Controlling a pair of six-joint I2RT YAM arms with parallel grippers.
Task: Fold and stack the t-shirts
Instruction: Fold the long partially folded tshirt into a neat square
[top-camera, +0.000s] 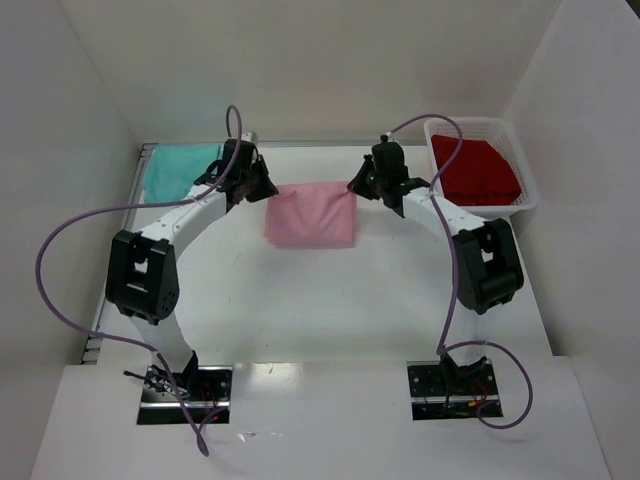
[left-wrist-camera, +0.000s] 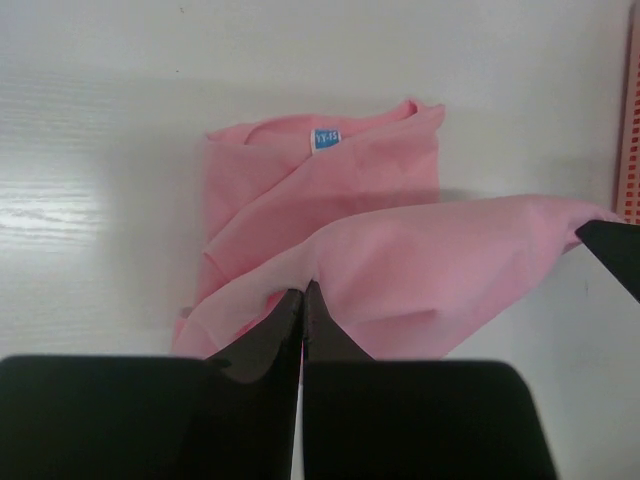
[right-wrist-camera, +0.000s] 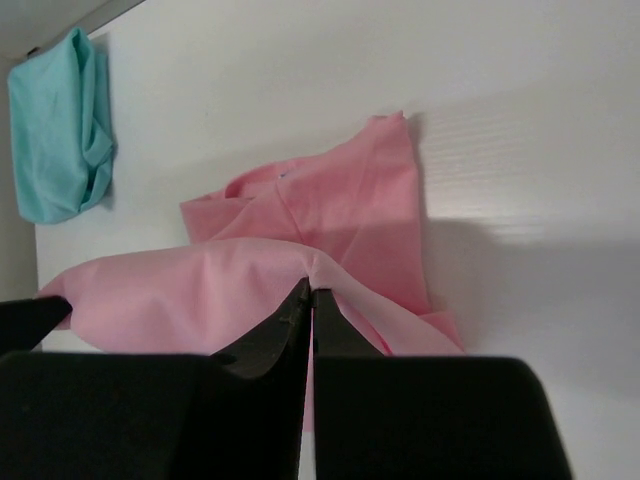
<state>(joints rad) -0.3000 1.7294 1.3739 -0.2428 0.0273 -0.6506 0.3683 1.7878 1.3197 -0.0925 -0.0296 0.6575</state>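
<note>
Jaws pinched tight on both sides: left gripper (left-wrist-camera: 303, 300) and right gripper (right-wrist-camera: 308, 295) each clamp the soft light pink t-shirt (top-camera: 310, 218), mid-table, between folded teal t-shirt (top-camera: 175, 170) and red t-shirt (top-camera: 480, 172) in white plastic basket (top-camera: 529, 196).

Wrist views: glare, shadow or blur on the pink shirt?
Left wrist: glare streak on the table at left; pink shirt slightly soft but legible. Right wrist: broad shadow on the table beside the shirt; right gripper underexposed, plain black. Top external: even light, mild sheen at the near edge.
</note>
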